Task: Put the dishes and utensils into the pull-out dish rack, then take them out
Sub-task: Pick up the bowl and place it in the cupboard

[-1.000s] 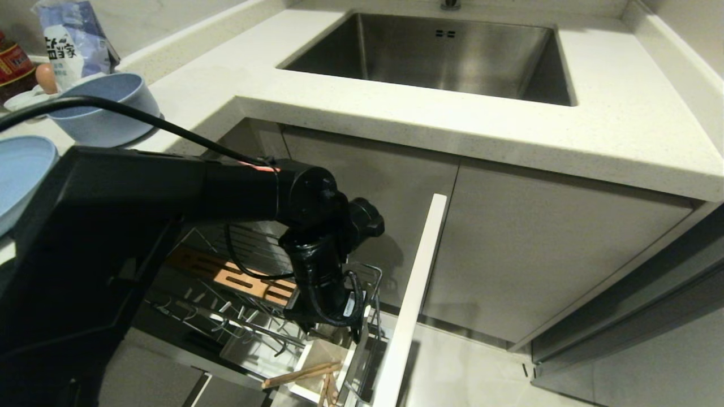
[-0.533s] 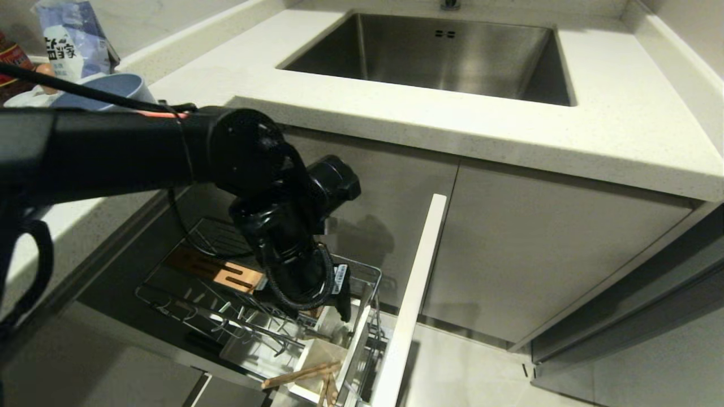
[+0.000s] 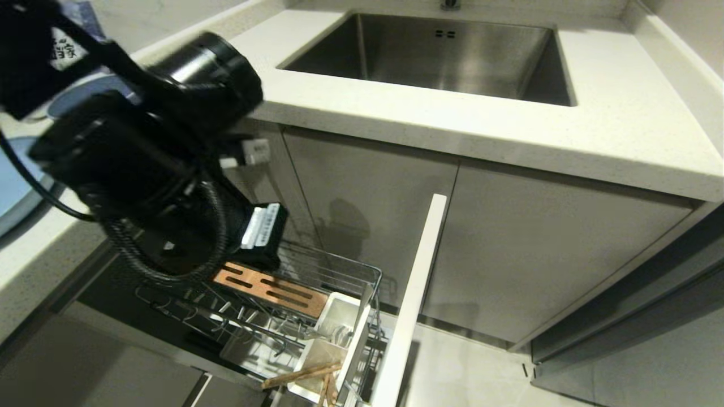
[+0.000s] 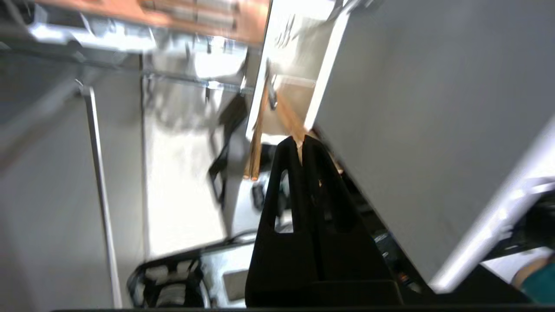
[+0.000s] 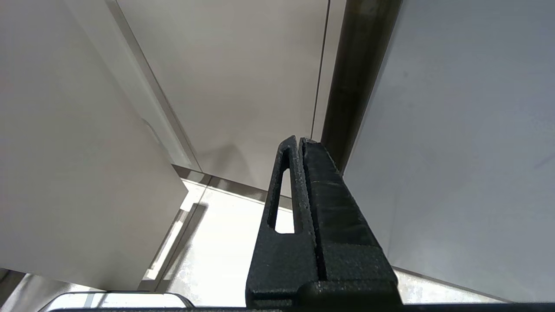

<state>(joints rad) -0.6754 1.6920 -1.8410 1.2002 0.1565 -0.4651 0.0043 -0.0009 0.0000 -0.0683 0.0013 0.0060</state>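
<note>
The left gripper (image 4: 302, 139), fingers now pressed together and empty, has lifted clear of the pull-out dish rack (image 3: 362, 271); the chopsticks (image 3: 301, 374) lean in its white caddy (image 3: 356, 333). Only its own camera shows the right gripper (image 5: 299, 141), shut beside cabinet doors.

left gripper (image 4: 301, 141) jaws closed, empty | right gripper (image 5: 299, 141) jaws closed, parked

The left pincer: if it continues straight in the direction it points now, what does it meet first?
Probably the chopsticks in the white caddy of the pull-out rack: the left pincer, shut and empty, aims its tips at them. Depth is unclear in the blur.
</note>
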